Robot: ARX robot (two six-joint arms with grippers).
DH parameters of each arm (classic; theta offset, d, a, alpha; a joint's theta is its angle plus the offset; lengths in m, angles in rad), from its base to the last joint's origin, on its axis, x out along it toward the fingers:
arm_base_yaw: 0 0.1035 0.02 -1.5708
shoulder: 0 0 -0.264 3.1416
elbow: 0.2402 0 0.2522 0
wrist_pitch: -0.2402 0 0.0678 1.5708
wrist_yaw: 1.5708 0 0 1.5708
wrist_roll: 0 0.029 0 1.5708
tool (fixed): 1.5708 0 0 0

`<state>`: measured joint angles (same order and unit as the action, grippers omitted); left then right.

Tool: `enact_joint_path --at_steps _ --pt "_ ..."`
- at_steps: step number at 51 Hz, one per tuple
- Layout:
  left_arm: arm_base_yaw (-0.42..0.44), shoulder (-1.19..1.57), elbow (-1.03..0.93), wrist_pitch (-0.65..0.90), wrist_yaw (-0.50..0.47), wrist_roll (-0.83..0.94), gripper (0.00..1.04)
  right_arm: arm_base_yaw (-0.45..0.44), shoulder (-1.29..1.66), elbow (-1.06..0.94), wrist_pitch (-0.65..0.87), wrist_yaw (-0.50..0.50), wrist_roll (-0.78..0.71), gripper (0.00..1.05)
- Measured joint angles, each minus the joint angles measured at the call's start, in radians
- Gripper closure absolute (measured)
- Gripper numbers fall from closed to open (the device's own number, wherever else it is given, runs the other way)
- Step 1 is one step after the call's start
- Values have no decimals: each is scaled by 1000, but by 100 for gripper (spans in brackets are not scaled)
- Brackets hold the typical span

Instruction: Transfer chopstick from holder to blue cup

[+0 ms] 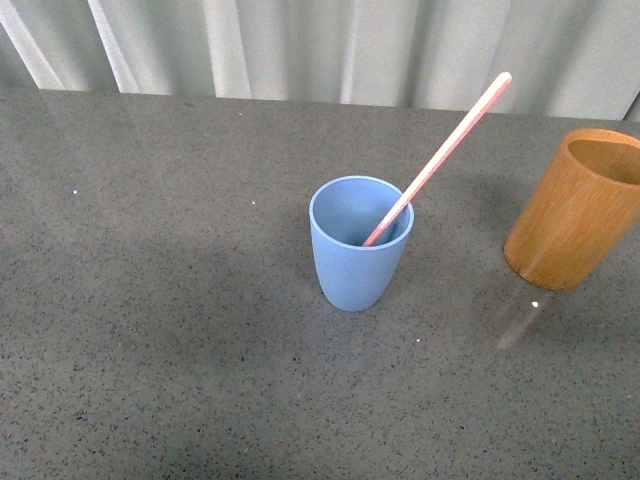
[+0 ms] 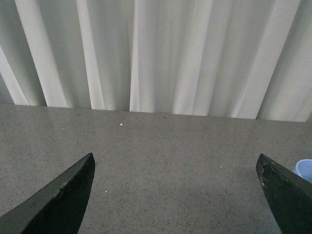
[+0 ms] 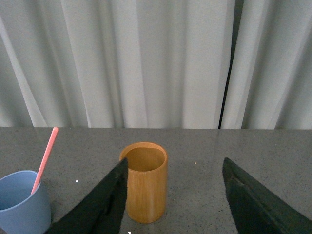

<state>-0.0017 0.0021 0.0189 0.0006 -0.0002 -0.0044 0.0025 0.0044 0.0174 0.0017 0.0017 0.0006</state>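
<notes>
The light blue cup [image 1: 357,243] stands upright at the table's middle. A pink-red chopstick [image 1: 440,155] stands in it, leaning up to the right over the rim. The orange-brown holder [image 1: 577,209] stands upright at the right edge and looks empty. Neither gripper shows in the front view. In the right wrist view my right gripper [image 3: 174,168] is open and empty, set back from the holder [image 3: 145,181], with the blue cup [image 3: 22,202] and chopstick [image 3: 45,160] off to one side. My left gripper [image 2: 175,163] is open and empty over bare table; a sliver of the blue cup [image 2: 305,168] shows at the frame's edge.
The dark grey speckled tabletop [image 1: 150,300] runs back to a white pleated curtain [image 1: 300,40]. A faint reflection of the holder [image 1: 520,320] lies on the table in front of it.
</notes>
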Motion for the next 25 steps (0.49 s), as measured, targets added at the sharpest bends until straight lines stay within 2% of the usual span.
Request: enact_joint_path --at_steps 3,10,25 --pt "0 0 0 0 0 0 7 0 0 0 0 0 0 33" --pt "0 0 0 0 0 0 7 0 0 0 0 0 0 9" --pt "0 0 0 0 0 0 7 0 0 0 0 0 0 10"
